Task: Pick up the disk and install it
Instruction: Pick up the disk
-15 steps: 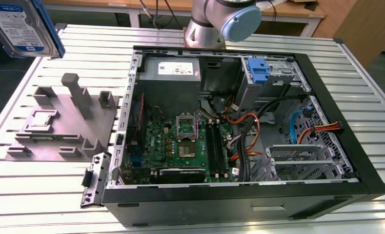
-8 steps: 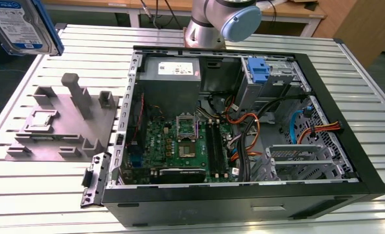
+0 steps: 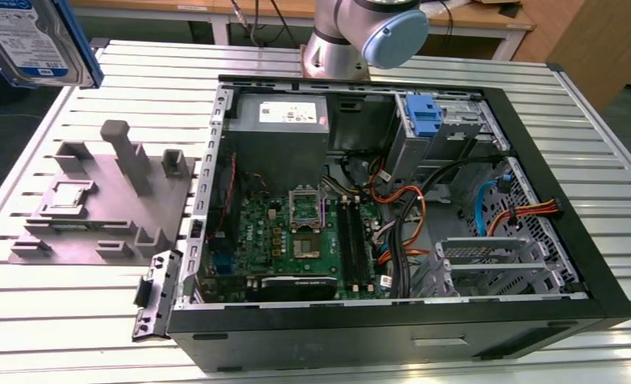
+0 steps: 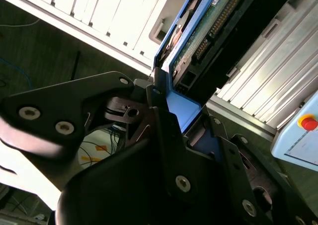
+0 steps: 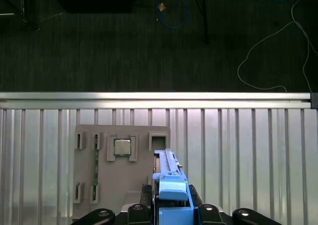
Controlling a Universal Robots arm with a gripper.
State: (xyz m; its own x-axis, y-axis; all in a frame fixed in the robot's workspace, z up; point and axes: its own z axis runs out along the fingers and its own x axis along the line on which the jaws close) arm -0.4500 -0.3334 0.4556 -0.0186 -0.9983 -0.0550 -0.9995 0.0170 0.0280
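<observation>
The disk (image 3: pixel 33 40), a silver-grey drive with a white-and-blue label in a bright blue carrier, hangs in the air at the exterior view's far upper left, above the table's corner and well away from the open computer case (image 3: pixel 571 264). In the second wrist view my gripper (image 4: pixel 171 111) is shut on the disk's blue carrier (image 4: pixel 181 108), and the drive's green circuit board (image 4: pixel 198 31) faces the camera. In the first wrist view the disk (image 5: pixel 171 187) stands edge-on between the black fingers (image 5: pixel 208 212).
A grey parts fixture (image 3: pixel 101 200) lies on the slatted metal table (image 3: pixel 69 320) left of the case and holds a processor chip (image 5: pixel 121 147). Inside the case are a motherboard (image 3: pixel 293 240), cables, a blue carrier (image 3: pixel 424 116) and a metal drive cage (image 3: pixel 497 264). The arm's base (image 3: pixel 363 36) stands behind.
</observation>
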